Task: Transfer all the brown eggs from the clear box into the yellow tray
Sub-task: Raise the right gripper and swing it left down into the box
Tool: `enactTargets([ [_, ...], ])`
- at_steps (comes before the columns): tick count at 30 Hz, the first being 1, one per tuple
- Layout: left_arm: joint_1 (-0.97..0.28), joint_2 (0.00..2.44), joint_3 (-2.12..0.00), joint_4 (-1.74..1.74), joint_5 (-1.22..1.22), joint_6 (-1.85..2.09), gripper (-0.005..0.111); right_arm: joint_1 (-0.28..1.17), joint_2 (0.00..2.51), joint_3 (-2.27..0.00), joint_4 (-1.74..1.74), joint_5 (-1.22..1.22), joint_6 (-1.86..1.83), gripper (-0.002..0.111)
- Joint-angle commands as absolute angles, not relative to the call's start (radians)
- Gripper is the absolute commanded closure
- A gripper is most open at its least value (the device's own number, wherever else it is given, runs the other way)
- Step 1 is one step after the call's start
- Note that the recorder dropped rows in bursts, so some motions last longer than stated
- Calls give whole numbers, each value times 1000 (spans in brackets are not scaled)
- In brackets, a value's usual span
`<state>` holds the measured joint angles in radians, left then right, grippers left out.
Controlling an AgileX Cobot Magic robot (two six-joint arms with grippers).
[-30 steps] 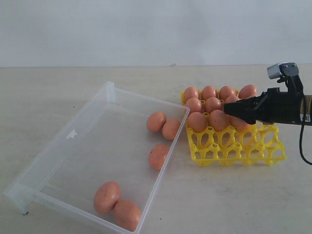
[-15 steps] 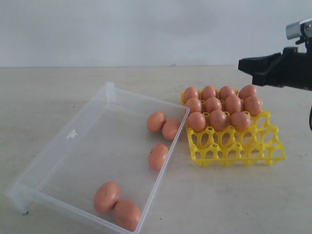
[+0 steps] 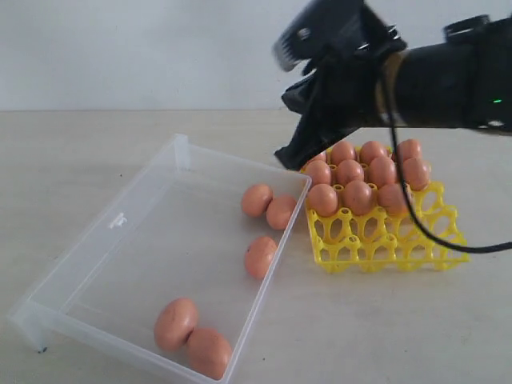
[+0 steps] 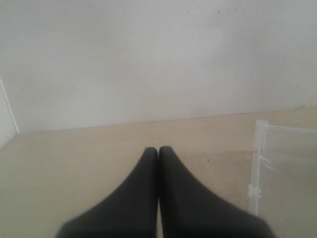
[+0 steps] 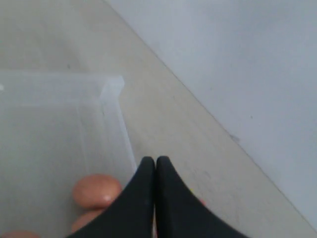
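**A:** Where are the eggs right now?

**B:** I see five brown eggs lying in the clear box, which sits at an angle on the left of the pale table. Two of them touch each other near the box's far right corner. One lies alone beside the right wall, and two more touch at the near end. The other eggs sit in the yellow tray, just right of the box, packed into its far rows.

**A:** And the grippers?

**B:** My right gripper hangs in the air over the box's far right corner, close to the tray's far left edge. Its two black fingers are pressed together with nothing between them. My left gripper shows only in its own wrist view. Its fingers are also pressed together and empty, over bare table, with a corner of the box just beside them.
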<state>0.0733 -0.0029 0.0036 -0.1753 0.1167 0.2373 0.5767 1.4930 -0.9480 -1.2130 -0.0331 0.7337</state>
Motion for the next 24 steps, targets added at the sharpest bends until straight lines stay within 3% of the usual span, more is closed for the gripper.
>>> enactTargets([
  [1,72,0,0,-221,173,227,111,812,1535,-1049,-1061,457,637,109],
  [7,72,0,0,-224,197,227,111,896,1659,-1321,-101,857,-69,109],
  [10,72,0,0,-266,200,227,111,896,1743,-1428,153,976,-130,109],
  [14,72,0,0,-274,255,227,111,896,1829,-1474,297,964,-130,107],
  [18,72,0,0,-274,286,227,111,896,1897,-1477,324,965,-102,84],
  [22,72,0,0,-274,286,227,111,896,1958,-1477,324,946,0,50],
  [24,72,0,0,-274,286,227,111,896,1977,-1477,324,924,75,41],
])
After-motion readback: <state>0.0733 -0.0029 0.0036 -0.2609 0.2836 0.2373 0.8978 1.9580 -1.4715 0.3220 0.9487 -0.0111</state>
